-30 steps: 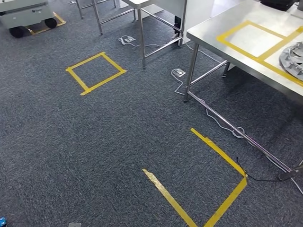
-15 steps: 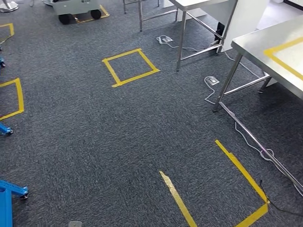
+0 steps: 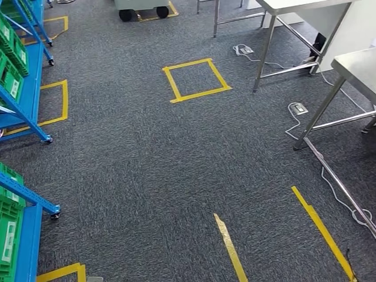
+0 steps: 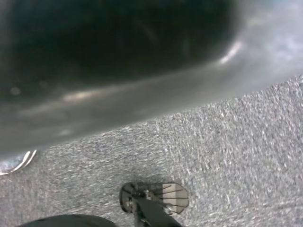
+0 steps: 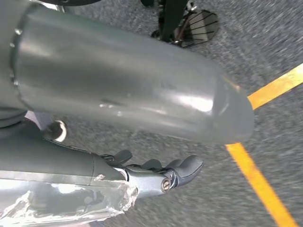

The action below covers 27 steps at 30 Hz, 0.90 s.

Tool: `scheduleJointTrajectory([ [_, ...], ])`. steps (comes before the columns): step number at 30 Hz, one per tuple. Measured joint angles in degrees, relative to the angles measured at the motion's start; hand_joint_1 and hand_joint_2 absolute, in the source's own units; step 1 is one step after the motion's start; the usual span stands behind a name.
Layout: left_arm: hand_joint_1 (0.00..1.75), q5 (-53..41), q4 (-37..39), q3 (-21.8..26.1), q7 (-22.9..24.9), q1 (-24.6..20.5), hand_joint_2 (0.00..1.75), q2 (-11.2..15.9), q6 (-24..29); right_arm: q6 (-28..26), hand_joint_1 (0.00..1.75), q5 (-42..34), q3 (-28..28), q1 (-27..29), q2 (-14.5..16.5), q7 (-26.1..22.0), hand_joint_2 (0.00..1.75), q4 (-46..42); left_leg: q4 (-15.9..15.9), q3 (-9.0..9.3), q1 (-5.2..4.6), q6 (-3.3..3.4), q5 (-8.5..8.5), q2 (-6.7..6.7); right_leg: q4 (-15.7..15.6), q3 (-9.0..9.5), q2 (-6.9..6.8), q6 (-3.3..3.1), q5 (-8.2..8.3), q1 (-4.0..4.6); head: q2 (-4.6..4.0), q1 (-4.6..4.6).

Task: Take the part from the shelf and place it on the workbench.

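"Green bins (image 3: 11,64) on the blue shelf (image 3: 33,97) probably hold the part; which one, I can't tell."
"Grip?"
"Likely stiff, weighty metal: take its rim. right robot hand (image 5: 168,172) hangs loose, empty; left robot hand (image 4: 107,94) too blurred."

Head view: shelf racks (image 3: 22,88) along left edge, bins (image 3: 11,56) on their tiers. Taped square (image 3: 196,80) on carpet (image 3: 146,176) at upper centre. Wheeled cart (image 3: 141,7) at top edge behind square. Table (image 3: 306,9) upper right, second table (image 3: 359,67) at right edge nearer. Floor socket (image 3: 298,108) with cable between table legs. Tape strips (image 3: 230,247) lower centre and lower right.
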Motion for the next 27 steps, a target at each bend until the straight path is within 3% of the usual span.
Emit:
scheduleJointTrajectory([
  [1,0.00,-0.1,0.0,0.0,0.0,-0.1,0.00,0.0,0.0,0.0,0.00,0.1,0.0,0.0,0.0,-0.2,0.00,0.0,-1.5,0.68,-0.19,0.43,0.10,0.93,0.1,0.09,-0.61,0.31,-0.24,0.20,0.00,0.02],
  [2,0.00,-0.3,0.0,0.0,-0.1,-0.2,0.00,0.0,0.0,-0.1,0.00,0.2,0.1,-0.1,0.0,-0.3,0.00,0.0,-1.8,0.69,-0.40,0.87,-0.15,0.92,0.1,0.25,-1.28,0.58,-0.41,0.35,0.00,0.01],
  [3,0.00,-0.5,0.0,0.0,-0.1,-0.2,0.00,0.0,0.0,-0.1,0.00,0.2,0.1,-0.2,0.0,-0.4,0.00,0.0,-1.9,0.57,-0.38,1.39,-0.12,0.15,0.0,0.48,-1.96,0.84,-0.53,0.34,0.00,0.02],
  [4,0.00,-0.7,0.0,0.0,-0.2,-0.1,0.00,0.0,0.1,-0.1,0.00,0.2,0.1,-0.3,-0.1,-0.6,0.00,0.0,-2.0,0.53,-0.34,1.75,-0.03,-0.54,0.2,0.60,-1.62,1.19,-0.88,0.22,0.00,0.06],
  [6,0.00,-1.0,0.0,0.1,-0.2,0.0,0.00,-0.2,0.4,0.0,0.00,0.1,0.1,-0.4,-0.3,-0.9,0.00,0.0,-2.2,0.49,-0.16,2.53,0.23,-1.87,2.9,-0.43,1.25,1.78,-2.92,-0.09,0.00,0.25],
  [8,0.00,-1.1,0.0,0.1,-0.3,-0.2,0.00,-0.5,0.7,0.2,0.00,0.1,0.1,-0.2,-0.6,-1.0,0.00,0.0,-2.2,0.34,-0.12,3.06,0.38,-3.37,10.3,-3.98,4.35,1.99,-6.67,-0.24,0.00,0.49],
  [9,0.00,-1.1,0.0,0.1,-0.4,-0.3,0.00,-0.7,0.8,0.3,0.00,0.1,0.1,-0.1,-0.7,-1.0,0.00,0.0,-2.2,0.27,-0.19,3.21,0.42,-4.21,14.3,-6.02,4.85,1.98,-8.11,-0.24,0.00,0.52],
  [11,0.00,-1.3,0.0,0.1,-0.5,-0.2,0.00,-0.8,0.8,0.4,0.00,0.1,0.1,0.0,-0.8,-0.9,0.00,0.0,-2.2,0.28,-0.35,3.26,0.45,-5.66,18.1,-8.41,5.09,1.82,-8.41,-0.21,0.00,0.55],
  [13,0.00,-1.4,0.0,0.1,-0.5,-0.2,0.00,-0.9,0.9,0.4,0.00,0.2,0.1,0.0,-1.0,-0.9,0.00,0.0,-2.1,0.39,-0.50,3.26,0.45,-6.92,15.0,-7.68,5.40,1.36,-5.33,-0.14,0.00,0.56],
  [15,0.00,-1.5,0.0,0.1,-0.5,-0.2,0.00,-1.1,0.9,0.4,0.00,0.3,0.1,0.0,-1.3,-0.9,0.00,0.0,-2.1,0.44,-0.67,3.24,0.45,-8.33,7.9,-5.09,7.42,0.43,-0.88,0.00,0.00,0.53],
  [16,0.00,-1.5,0.0,0.1,-0.5,-0.2,0.00,-1.2,1.0,0.4,0.00,0.3,0.1,0.0,-1.4,-0.9,0.00,0.0,-2.1,0.37,-0.74,3.17,0.45,-9.07,4.5,-3.80,8.56,-0.03,0.58,0.00,0.00,0.51],
  [18,0.00,-1.6,0.0,0.1,-0.6,-0.2,0.00,-1.4,1.0,0.3,0.00,0.5,0.1,0.0,-1.7,-0.9,0.00,0.0,-2.0,-0.07,-0.64,2.75,0.56,-10.22,1.4,-2.24,9.67,-0.53,0.93,0.11,0.00,0.51],
  [20,0.00,-1.6,-0.1,0.2,-0.6,-0.1,0.00,-1.6,1.0,0.3,0.00,0.7,0.1,-0.1,-1.6,-0.9,0.00,0.0,-1.9,-0.49,-0.41,2.08,0.66,-10.82,0.3,-1.51,8.63,-0.51,0.88,0.04,0.00,0.54],
  [22,0.00,-1.7,-0.1,0.3,-0.6,0.0,0.00,-1.6,1.0,0.2,0.00,0.9,0.1,-0.1,-1.6,-1.0,0.00,0.0,-0.2,-1.31,-0.45,1.35,-0.59,-8.83,-0.7,-0.91,7.33,-0.53,1.26,-0.25,0.00,0.31],
  [24,0.00,-1.7,-0.1,0.4,-0.6,-0.1,0.00,-1.6,1.0,0.1,0.00,1.1,0.1,0.1,-1.6,-1.1,0.00,0.0,5.4,-4.02,-0.30,0.61,-3.75,-5.97,-1.2,-0.38,5.69,-0.68,1.21,-0.37,0.00,0.08],
  [26,0.00,-1.7,-0.1,0.4,-0.6,-0.2,0.00,-1.6,1.0,0.1,0.00,1.1,0.1,0.2,-1.6,-1.1,0.00,0.0,11.7,-7.26,0.21,-0.04,-5.98,-4.95,-1.2,-0.10,3.88,-0.68,0.82,-0.45,0.00,0.01],
  [27,0.00,-1.7,-0.1,0.4,-0.6,-0.1,0.00,-1.5,1.0,0.1,0.00,1.1,0.1,0.2,-1.6,-1.1,0.00,0.0,12.8,-7.83,0.48,-0.37,-5.64,-4.70,-1.2,0.11,3.05,-0.51,0.56,-0.57,0.00,-0.01],
])
